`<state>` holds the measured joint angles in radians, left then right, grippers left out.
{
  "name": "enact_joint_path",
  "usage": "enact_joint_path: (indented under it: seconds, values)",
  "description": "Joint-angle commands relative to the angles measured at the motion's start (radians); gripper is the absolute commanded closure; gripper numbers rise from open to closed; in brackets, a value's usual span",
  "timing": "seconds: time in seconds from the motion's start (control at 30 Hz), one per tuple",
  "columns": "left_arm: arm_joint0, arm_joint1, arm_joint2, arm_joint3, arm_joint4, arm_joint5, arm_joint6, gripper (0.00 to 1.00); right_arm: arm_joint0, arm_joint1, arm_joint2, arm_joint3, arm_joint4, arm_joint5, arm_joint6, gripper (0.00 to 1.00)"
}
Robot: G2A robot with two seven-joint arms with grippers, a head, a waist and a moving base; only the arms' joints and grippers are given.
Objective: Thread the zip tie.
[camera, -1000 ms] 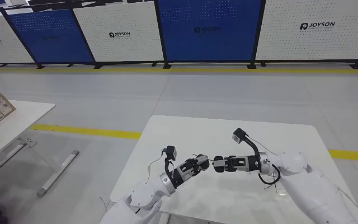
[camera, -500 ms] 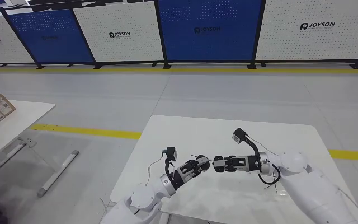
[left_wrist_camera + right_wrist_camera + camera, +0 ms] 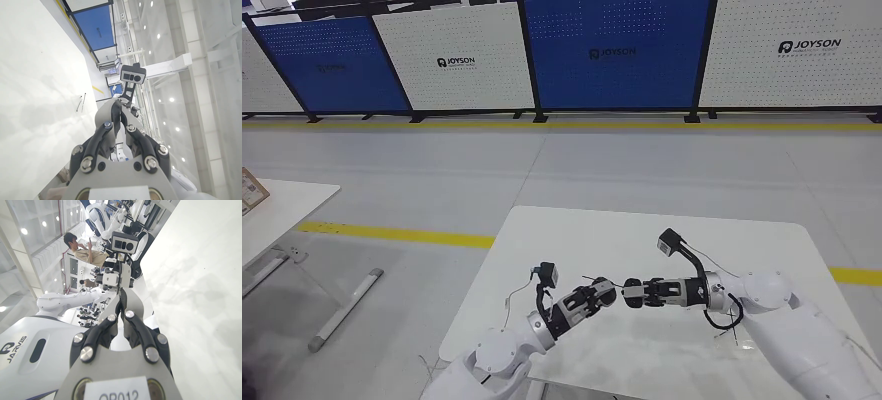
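**Bright hall light, table washed out**

You are working under rows of ceiling lamps [image 3: 171, 99], which show as hard white spots to one side of the left gripper [image 3: 119, 108]. On its other side the table [image 3: 28, 56] glares almost to plain white. Around the right gripper [image 3: 120, 298] the same glare holds, and straight edges bow toward the rim of the view.

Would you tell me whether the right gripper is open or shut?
Shut: the right gripper has its fingers pressed together, no gap showing.

Thin zip tie [image 3: 618, 292], level, midair between the facing jaws
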<state>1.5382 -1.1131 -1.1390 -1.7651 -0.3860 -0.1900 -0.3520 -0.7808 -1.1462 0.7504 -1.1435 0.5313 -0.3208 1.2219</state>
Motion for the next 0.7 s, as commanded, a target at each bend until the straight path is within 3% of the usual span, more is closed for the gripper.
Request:
enact_joint_path:
  seconds: [0.0,0.17,0.2,0.23,0.43,0.67]
  values:
    - [0.000,0.000,-0.001,0.000,0.000,0.000,0.001,1.00,0.000,0.000,0.000,0.000,0.000,0.000,0.000,1.00]
    - [0.001,-0.001,-0.002,0.000,0.007,-0.004,0.005,1.00,0.000,0.000,0.000,0.000,0.000,0.000,0.000,1.00]
    - [0.002,-0.001,-0.002,-0.002,0.008,-0.004,0.006,1.00,-0.007,0.000,-0.002,-0.010,-0.010,0.008,-0.012,0.75]
    - [0.004,-0.001,-0.002,-0.004,0.011,-0.005,0.009,1.00,-0.012,0.001,0.002,-0.022,-0.017,0.009,-0.029,0.00]
    - [0.029,0.000,-0.017,-0.024,0.027,0.007,0.057,1.00,-0.062,0.021,0.085,-0.058,0.028,-0.019,-0.029,0.00]
    - [0.045,-0.002,-0.028,-0.025,0.037,0.078,0.146,1.00,-0.209,0.077,0.286,-0.143,0.054,-0.019,-0.034,0.00]
